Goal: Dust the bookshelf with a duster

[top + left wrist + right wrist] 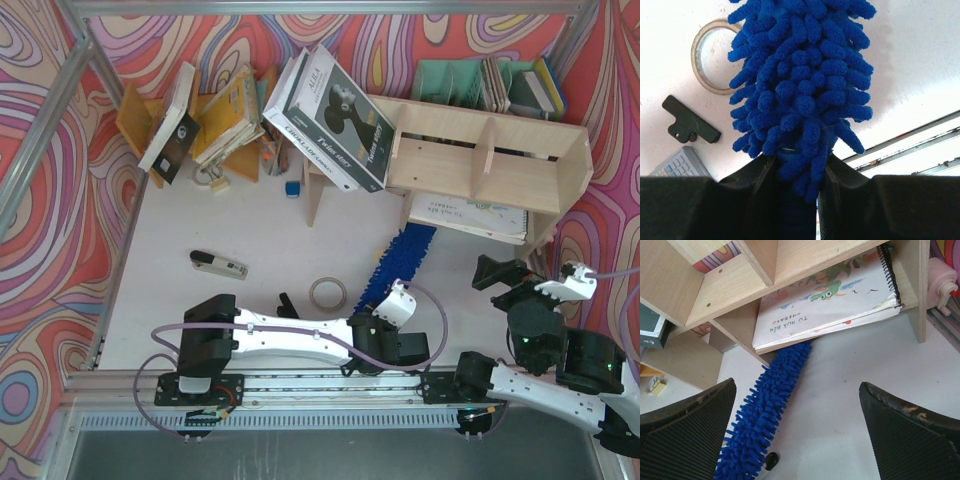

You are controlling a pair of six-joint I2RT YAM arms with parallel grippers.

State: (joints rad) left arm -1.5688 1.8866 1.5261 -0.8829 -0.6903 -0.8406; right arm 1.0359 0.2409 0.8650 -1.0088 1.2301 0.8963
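Note:
The bookshelf (480,165) of light plywood stands at the back right and fills the top of the right wrist view (730,285). The fluffy blue duster (402,262) lies slanted across the table in front of it. Its far tip reaches the front edge of the lower tier, under a spiral-bound picture book (825,300). My left gripper (385,322) is shut on the duster's handle end, with the blue fibres (800,75) spreading out from between the jaws (797,172). My right gripper (505,275) stands open right of the duster (770,405), its jaws (797,412) wide apart over bare table.
A tape roll (327,293) and a small black piece (687,122) lie left of the duster, with a keypad (680,165) beside them. A pen-like object (218,264) lies further left. A boxed item (330,105) leans on the shelf's left end. A teal organizer (470,82) stands behind.

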